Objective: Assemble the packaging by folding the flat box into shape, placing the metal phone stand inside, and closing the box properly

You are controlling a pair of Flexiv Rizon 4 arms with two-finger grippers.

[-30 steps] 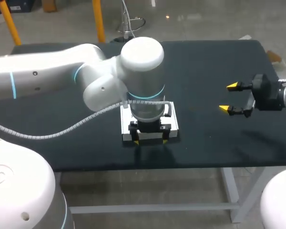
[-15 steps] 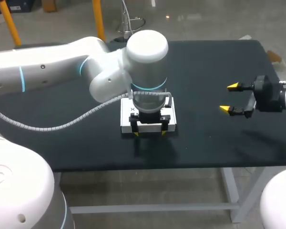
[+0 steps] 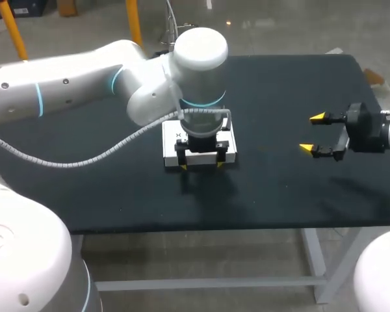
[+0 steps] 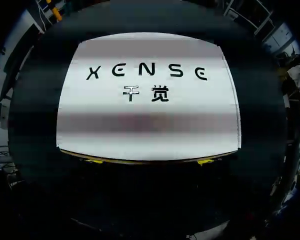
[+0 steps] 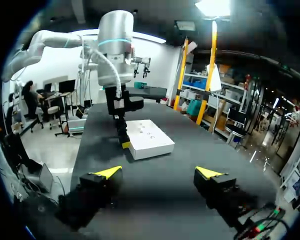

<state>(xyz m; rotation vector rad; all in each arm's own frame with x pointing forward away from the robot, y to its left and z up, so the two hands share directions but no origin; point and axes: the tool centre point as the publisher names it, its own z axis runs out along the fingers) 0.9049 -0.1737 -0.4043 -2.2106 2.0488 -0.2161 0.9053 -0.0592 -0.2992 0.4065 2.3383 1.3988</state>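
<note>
A closed white box (image 3: 170, 146) with dark print on its lid lies flat near the middle of the black table. My left gripper (image 3: 201, 166) points straight down at the box's near edge, open, its yellow tips wide apart along that edge. In the left wrist view the lid (image 4: 150, 120) fills the space ahead of the left gripper (image 4: 150, 161), whose tips just show at the box's rim. My right gripper (image 3: 315, 133) hangs open above the table's right side, well away from the box (image 5: 150, 139). Nothing is between the right gripper's (image 5: 158, 172) fingers. No phone stand is in view.
The black table (image 3: 279, 195) carries nothing else that I can see. The left arm's thick wrist and its white cable (image 3: 104, 159) stand over the box's far half. The table's front edge is a short way below the box.
My left arm has moved toward the table's far side, and the white box has shifted that way with the fingertips at its near edge. The right arm has kept still.
</note>
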